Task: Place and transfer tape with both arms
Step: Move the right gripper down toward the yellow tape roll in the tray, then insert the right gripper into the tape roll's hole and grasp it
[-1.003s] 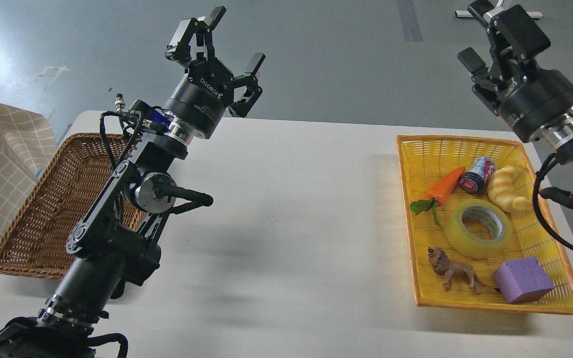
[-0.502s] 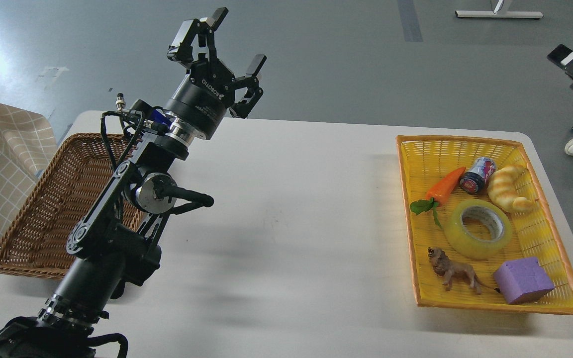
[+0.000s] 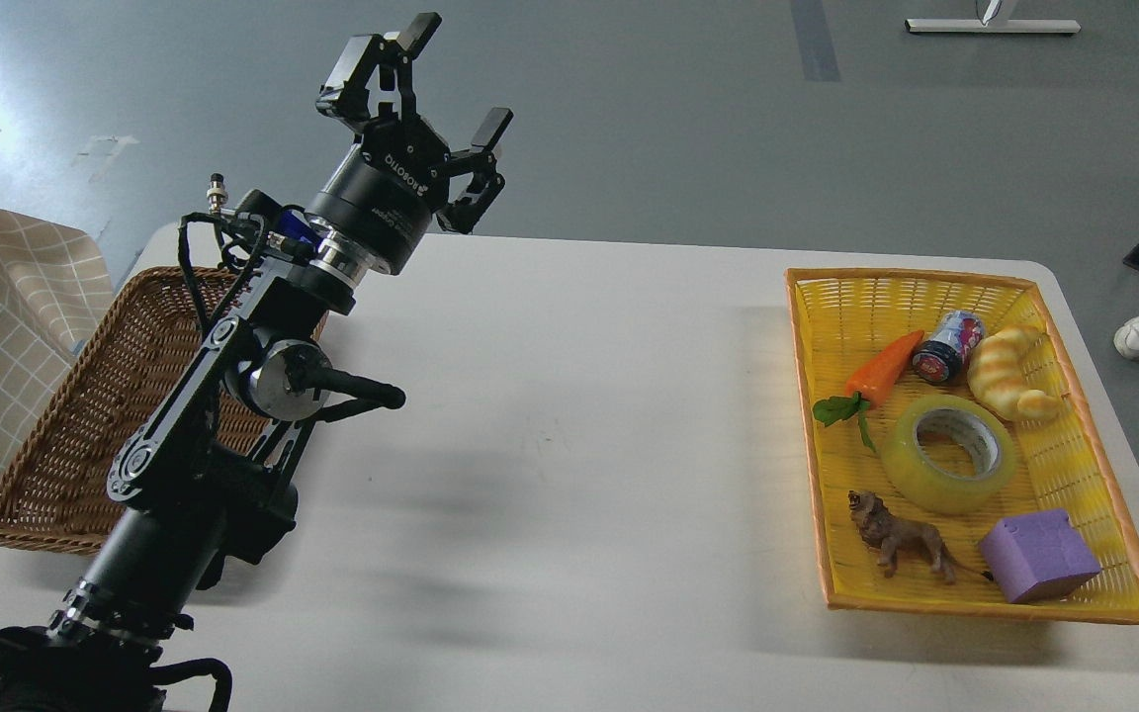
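White tabletop (image 3: 579, 445): glossy ring-shaped tape (image 3: 949, 454) in woven yellow basket (image 3: 832, 297); left gripper (image 3: 446, 84) spread wide.

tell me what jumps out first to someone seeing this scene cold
The big black left arm rising from the lower left, its open gripper raised above the table's far edge. Then the bright yellow basket on the right, holding the tape among a toy carrot, a lion figure and a purple block.
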You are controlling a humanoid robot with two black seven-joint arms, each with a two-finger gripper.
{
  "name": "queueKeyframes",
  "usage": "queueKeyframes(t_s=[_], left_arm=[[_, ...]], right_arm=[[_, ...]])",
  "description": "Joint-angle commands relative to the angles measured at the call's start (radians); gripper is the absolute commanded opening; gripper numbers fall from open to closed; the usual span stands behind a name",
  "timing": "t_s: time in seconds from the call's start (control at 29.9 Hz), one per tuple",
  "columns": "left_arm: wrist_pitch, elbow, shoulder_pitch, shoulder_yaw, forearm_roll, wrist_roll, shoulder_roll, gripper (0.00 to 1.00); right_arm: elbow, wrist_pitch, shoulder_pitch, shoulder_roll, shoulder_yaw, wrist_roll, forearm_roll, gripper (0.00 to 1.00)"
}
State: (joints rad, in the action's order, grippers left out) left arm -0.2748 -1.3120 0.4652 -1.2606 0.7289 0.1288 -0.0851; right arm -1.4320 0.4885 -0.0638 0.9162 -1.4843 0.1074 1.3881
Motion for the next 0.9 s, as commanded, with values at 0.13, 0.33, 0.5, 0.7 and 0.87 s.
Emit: queueKeyframes(t_s=[0.13, 0.33, 0.5, 0.7, 0.87], left_arm=[[0.003, 0.0, -0.002, -0.002, 0.01, 0.002, 0.01, 0.98], [0.003, 0.0, -0.007, -0.002, 0.035, 0.003, 0.008, 0.98], [0.003, 0.0, -0.008, -0.002, 0.037, 0.003, 0.007, 0.98], [0.003, 0.002, -0.017, -0.003, 0.035, 0.003, 0.005, 0.98], [0.006, 0.0, -0.017, -0.003, 0.037, 0.005, 0.011, 0.98]], right_arm=[[-0.024, -0.004, 0.018, -0.031, 0.002, -0.067, 0.378, 0.98], [-0.076, -0.005, 0.047, -0.083, 0.016, -0.081, 0.552, 0.98], [-0.079, -0.004, 0.033, -0.149, 0.053, -0.08, 0.637, 0.98], [-0.061, -0.004, 0.013, -0.175, 0.147, -0.081, 0.68, 1.0], [-0.059, -0.005, -0.019, -0.181, 0.225, -0.081, 0.716, 0.99]])
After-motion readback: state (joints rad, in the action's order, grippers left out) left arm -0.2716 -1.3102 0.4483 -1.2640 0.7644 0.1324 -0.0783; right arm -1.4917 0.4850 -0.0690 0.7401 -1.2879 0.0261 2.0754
